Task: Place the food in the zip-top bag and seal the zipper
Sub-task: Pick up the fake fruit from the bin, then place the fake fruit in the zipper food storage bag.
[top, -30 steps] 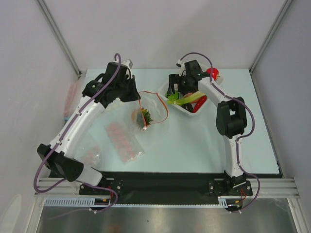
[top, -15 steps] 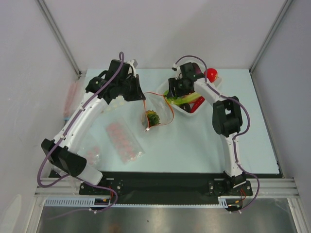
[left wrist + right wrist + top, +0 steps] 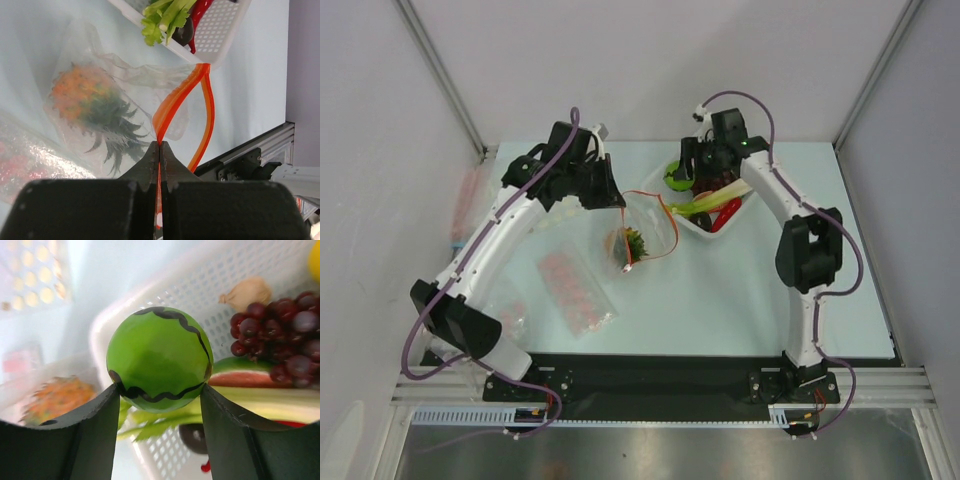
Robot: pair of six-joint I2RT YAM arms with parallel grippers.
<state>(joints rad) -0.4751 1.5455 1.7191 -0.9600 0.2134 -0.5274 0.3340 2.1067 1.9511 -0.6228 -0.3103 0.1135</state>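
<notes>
By my reading we are about a third of the way through. The pineapple (image 3: 82,97) is already inside the zip-top bag (image 3: 645,235), lying on its side near the bottom of the bag on the surface (image 3: 720,290). The round green fruit (image 3: 159,360) is not in the bag yet. I cannot pick out the round red fruit in any view, so I count it as left to do, and sealing comes after that.

The left jaws are clenched on the zipper (image 3: 182,95). They pinch one lip of the orange-red strip and hold it up, so the mouth gapes in a loop towards the basket (image 3: 752,200).

The right jaws are grasping the green fruit. It sits squarely between the two pads, touching both at its widest part, with its top above the fingertips. In the overhead view it hangs over the basket's left corner, the one nearest the bag, above the celery (image 3: 150,427) and beside the grapes (image 3: 280,335). The bag's mouth lies just beside that corner, so I expect a short carry across.
</notes>
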